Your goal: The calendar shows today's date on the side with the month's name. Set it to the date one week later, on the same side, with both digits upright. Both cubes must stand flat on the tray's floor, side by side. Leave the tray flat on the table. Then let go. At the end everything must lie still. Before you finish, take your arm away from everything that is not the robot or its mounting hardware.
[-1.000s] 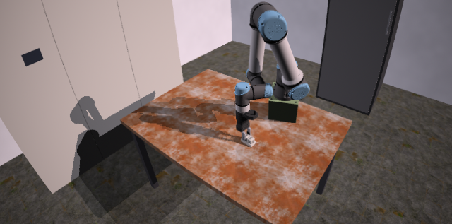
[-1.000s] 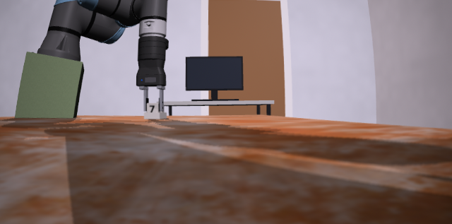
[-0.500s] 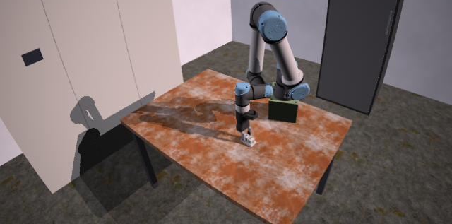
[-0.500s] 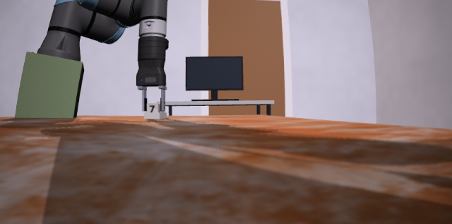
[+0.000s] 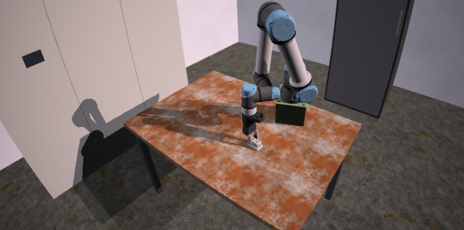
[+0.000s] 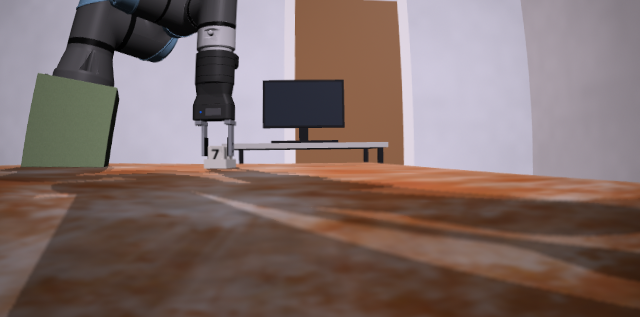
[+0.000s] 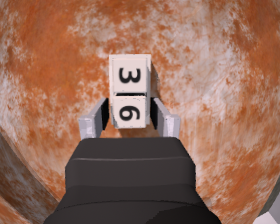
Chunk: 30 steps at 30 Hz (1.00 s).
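Observation:
The calendar's pale tray (image 5: 257, 149) (image 6: 220, 163) stands flat on the table with two white cubes in it, side by side. In the wrist view the farther cube (image 7: 130, 76) has a 3 on top and the nearer cube (image 7: 129, 113) has a 6 on top, both turned sideways. The exterior view shows a 7 on an upright cube face (image 6: 215, 154); which cube it belongs to I cannot tell. My gripper (image 6: 217, 149) (image 7: 129, 107) is open, its fingers on either side of the nearer cube with gaps. The month's name and the date side are not readable.
A green block (image 5: 291, 114) (image 6: 67, 122) stands on the table (image 5: 290, 161) under the arm's base. The arm's shadow falls across the table. A monitor (image 6: 303, 104) stands on a separate desk in the background.

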Motion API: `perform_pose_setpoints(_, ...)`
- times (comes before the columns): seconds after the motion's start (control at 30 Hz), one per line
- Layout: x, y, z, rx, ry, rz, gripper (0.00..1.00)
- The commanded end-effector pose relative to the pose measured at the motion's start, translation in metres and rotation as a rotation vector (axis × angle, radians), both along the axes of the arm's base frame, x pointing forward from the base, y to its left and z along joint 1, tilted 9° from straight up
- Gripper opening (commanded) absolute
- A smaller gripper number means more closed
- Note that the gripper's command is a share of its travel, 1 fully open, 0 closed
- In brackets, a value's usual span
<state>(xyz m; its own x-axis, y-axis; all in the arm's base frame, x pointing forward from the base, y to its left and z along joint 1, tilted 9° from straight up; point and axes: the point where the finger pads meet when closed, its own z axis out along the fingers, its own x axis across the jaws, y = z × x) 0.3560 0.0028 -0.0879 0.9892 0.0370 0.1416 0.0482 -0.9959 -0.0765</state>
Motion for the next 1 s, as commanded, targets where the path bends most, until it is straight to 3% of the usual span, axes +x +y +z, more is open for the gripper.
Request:
perform_pose_setpoints(0.0,0.000,-0.001,0.005,-0.001,-0.001,0.000,0.90)
perform_pose_setpoints(0.97,-0.009,-0.006,0.068,-0.001,-0.001,0.000,0.90)
